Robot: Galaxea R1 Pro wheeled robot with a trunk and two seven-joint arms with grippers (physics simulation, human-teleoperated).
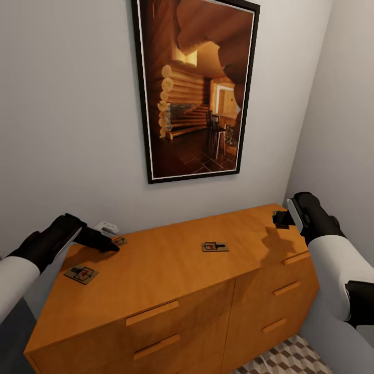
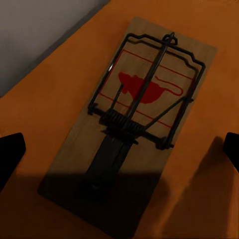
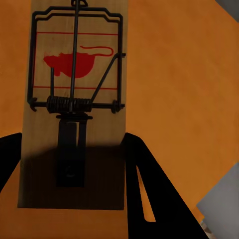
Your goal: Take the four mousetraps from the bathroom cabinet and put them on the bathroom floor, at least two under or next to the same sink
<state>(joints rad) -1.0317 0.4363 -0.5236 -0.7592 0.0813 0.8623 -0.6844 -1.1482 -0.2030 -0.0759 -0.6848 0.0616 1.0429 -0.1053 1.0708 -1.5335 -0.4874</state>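
Note:
The orange-brown cabinet [image 1: 171, 270] stands against the wall with mousetraps on its flat top. One mousetrap [image 1: 81, 274] lies near the left end and another [image 1: 214, 246] in the middle. A third mousetrap [image 1: 120, 241] [image 2: 134, 114] lies just beyond my left gripper [image 1: 110, 245] [image 2: 119, 149]. That gripper is open, with its black fingertips [image 2: 10, 152] wide apart on either side of this trap. Over the cabinet's right rear corner, my right gripper [image 1: 281, 218] [image 3: 74, 164] is shut on a fourth mousetrap [image 3: 74, 99], with its fingers [image 3: 149, 184] against the board's long edges.
A large framed picture [image 1: 195, 88] hangs on the grey wall above the cabinet. A side wall closes in at the right. A small white object [image 1: 106, 227] sits at the wall behind the cabinet's left rear. Cube-patterned floor tiles [image 1: 291, 358] show at the cabinet's lower right.

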